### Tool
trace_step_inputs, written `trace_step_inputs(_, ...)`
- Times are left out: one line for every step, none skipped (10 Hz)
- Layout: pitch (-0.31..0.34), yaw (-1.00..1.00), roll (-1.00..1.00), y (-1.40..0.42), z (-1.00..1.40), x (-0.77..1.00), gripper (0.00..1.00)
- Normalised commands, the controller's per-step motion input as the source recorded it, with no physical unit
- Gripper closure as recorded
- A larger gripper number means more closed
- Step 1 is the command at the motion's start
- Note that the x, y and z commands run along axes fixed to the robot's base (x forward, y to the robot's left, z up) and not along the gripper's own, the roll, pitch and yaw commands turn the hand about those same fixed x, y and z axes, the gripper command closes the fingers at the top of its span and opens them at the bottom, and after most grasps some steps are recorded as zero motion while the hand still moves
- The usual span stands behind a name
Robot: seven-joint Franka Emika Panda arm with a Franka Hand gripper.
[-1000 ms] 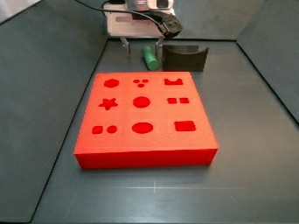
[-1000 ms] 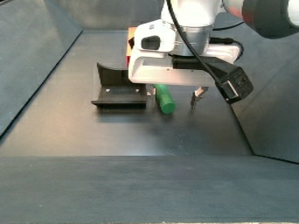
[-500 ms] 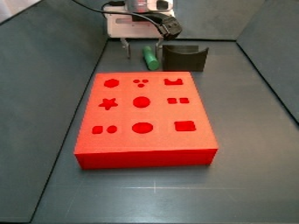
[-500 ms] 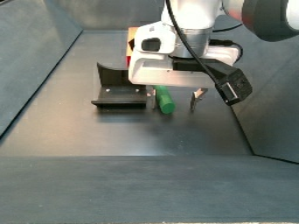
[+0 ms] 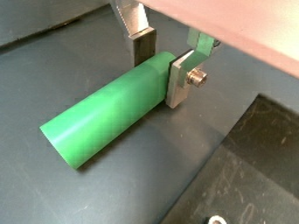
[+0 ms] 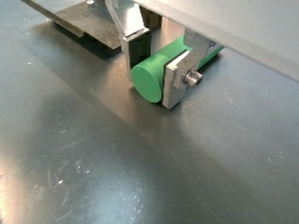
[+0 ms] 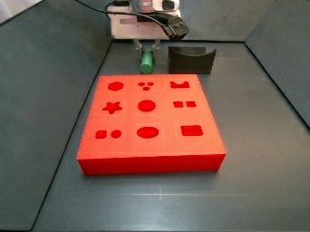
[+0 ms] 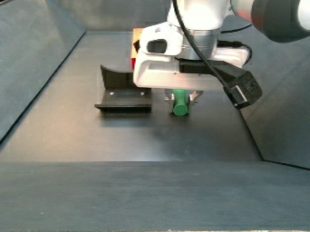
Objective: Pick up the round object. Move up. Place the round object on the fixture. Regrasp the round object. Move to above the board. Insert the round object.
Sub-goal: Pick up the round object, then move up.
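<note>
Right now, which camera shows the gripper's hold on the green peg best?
A wrist view: the gripper has both fingers against the green peg near one end. The other wrist view shows the peg's round face; both side views show the peg smaller.

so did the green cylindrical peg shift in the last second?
Yes. The green cylindrical peg, between the tool's fingers, has swung away from the dark notched fixture and looks more upright.

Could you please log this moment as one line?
gripper: shut on round object | peg: beside fixture | board: holes empty
</note>
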Motion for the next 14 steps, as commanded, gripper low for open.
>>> trace_step_inputs(0.000,0.00,0.00,0.00,0.00,0.00,1.00)
trace_step_inputs(0.000,0.00,0.00,0.00,0.00,0.00,1.00)
trace_step_inputs(0.000,0.00,0.00,0.00,0.00,0.00,1.00)
trace_step_inputs(0.000,0.00,0.00,0.00,0.00,0.00,1.00)
trace_step_inputs(0.000,0.00,0.00,0.00,0.00,0.00,1.00)
trace_step_inputs(0.000,0.00,0.00,0.00,0.00,0.00,1.00)
trace_step_inputs(0.000,0.00,0.00,0.00,0.00,0.00,1.00)
trace_step_inputs(0.000,0.00,0.00,0.00,0.00,0.00,1.00)
trace_step_inputs(0.000,0.00,0.00,0.00,0.83,0.00,1.00)
trace_step_inputs(-0.005,0.00,0.00,0.00,0.83,0.02,1.00)
trace_step_inputs(0.027,0.00,-0.01,-0.01,0.75,0.00,1.00)
trace_step_inputs(0.063,-0.01,-0.01,0.00,0.55,0.00,1.00)
trace_step_inputs(0.068,-0.01,-0.01,0.00,0.46,-0.01,1.00)
trace_step_inputs(0.056,-0.01,0.00,0.00,0.24,-0.01,1.00)
